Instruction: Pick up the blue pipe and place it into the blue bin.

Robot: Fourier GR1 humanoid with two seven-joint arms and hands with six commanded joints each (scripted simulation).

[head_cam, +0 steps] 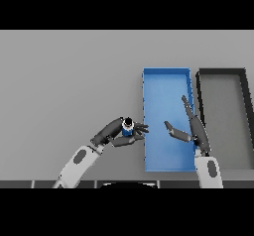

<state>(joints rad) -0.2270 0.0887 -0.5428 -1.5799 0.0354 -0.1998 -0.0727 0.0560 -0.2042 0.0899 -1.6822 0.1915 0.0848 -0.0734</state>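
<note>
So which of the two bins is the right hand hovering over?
The blue bin, left of the black bin; the open right hand overlaps its right side.

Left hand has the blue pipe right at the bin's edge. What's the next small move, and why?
Probably carry it a little further right, over the blue bin, before letting go. The left hand has its fingers curled round the blue pipe, which sits beside the bin's left wall, with only the fingertips past it. The right hand is open above the bin's right side, so stop short of it.

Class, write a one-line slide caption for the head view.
Left hand holds the blue pipe beside the blue bin; right hand open above it.
</note>
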